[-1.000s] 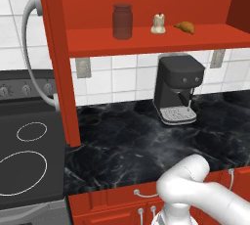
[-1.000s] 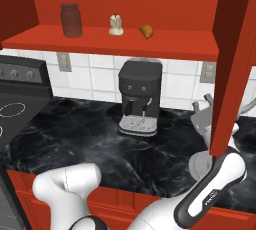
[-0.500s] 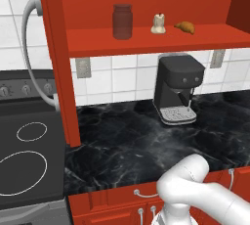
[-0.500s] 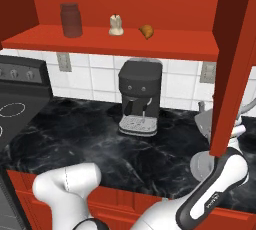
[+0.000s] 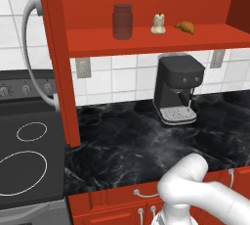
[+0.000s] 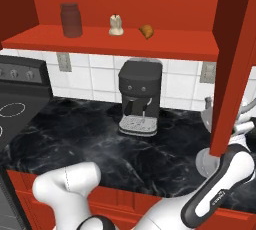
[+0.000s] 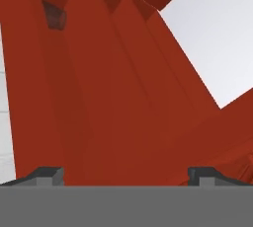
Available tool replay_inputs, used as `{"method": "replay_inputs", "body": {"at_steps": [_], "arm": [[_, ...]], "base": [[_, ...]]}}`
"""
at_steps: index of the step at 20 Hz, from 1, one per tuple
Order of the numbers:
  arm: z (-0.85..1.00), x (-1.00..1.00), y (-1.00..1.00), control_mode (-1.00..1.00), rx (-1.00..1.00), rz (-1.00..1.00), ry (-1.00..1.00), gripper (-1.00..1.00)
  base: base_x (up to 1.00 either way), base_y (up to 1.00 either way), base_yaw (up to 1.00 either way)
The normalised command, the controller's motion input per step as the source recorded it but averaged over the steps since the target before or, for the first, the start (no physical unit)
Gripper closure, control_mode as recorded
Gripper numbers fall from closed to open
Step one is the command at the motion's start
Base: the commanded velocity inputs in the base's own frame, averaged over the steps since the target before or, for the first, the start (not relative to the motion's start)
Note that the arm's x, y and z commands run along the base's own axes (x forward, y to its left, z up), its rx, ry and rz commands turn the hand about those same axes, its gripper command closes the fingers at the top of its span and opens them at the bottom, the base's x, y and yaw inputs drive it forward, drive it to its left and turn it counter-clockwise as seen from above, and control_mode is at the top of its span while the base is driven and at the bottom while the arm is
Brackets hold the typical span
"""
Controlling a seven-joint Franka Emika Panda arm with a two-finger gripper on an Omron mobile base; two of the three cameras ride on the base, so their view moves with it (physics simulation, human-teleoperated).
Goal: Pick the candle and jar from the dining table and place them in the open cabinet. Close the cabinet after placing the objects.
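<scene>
**Inspector:** Starting with the largest item: the cabinet (image 5: pixel 146 38) is a red wall cupboard, standing open, with one door edge-on at the left of the left base view and the other edge-on at the right of the right base view. Its lower shelf is loaded. Below it runs a black marble worktop (image 5: pixel 127 146) carrying a dark coffee machine (image 5: pixel 178 89).

**Assistant:** And progress against the task?

**Inspector:** I judge both placements complete. The jar (image 5: pixel 122 21) stands upright on the cabinet shelf, toward its left. The candle (image 5: pixel 158 23) stands upright to the right of it, apart from it, with a croissant (image 5: pixel 185 26) just beside the candle on the far side. What remains is the closing: neither door is shut.

**Assistant:** Condition of the items?

**Inspector:** The jar is a dark brownish cylinder with a narrower lidded neck, roughly twice the candle's height. The candle is small, cream-white, wider at the base, and its wick is too small to confirm.

**Assistant:** The pincer?

**Inspector:** The pincer (image 7: pixel 126 174) has its two dark fingertips (image 7: pixel 47 174) set wide apart with nothing between them. Red cabinet panels sit close ahead of it in the hand view, so I judge it positioned at the right-hand door for the push.
</scene>
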Motion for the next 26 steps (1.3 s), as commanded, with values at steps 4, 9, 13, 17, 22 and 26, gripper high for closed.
{"method": "replay_inputs", "body": {"at_steps": [4, 9, 13, 17, 22, 26], "arm": [[0.20, -0.02, -0.10, -1.00, 0.00, 0.00, 0.00, -1.00], [0.00, 0.00, -0.08, -1.00, 0.00, 0.00, 0.00, -1.00], [0.11, 0.00, -0.14, -1.00, 0.00, 0.00, -0.10, -1.00], [0.19, 0.00, -0.04, -1.00, 0.00, 0.00, -0.11, -1.00], [0.23, -0.06, 0.00, -1.00, -0.04, 0.00, -0.06, -1.00], [0.23, -0.17, 0.00, -1.00, -0.14, 0.00, -0.07, -1.00]], "base": [[0.00, 0.00, 0.00], [0.00, 0.00, 0.00], [0.00, 0.00, 0.00], [0.00, 0.00, 0.00], [0.00, 0.00, 0.00], [0.00, 0.00, 0.00]]}}
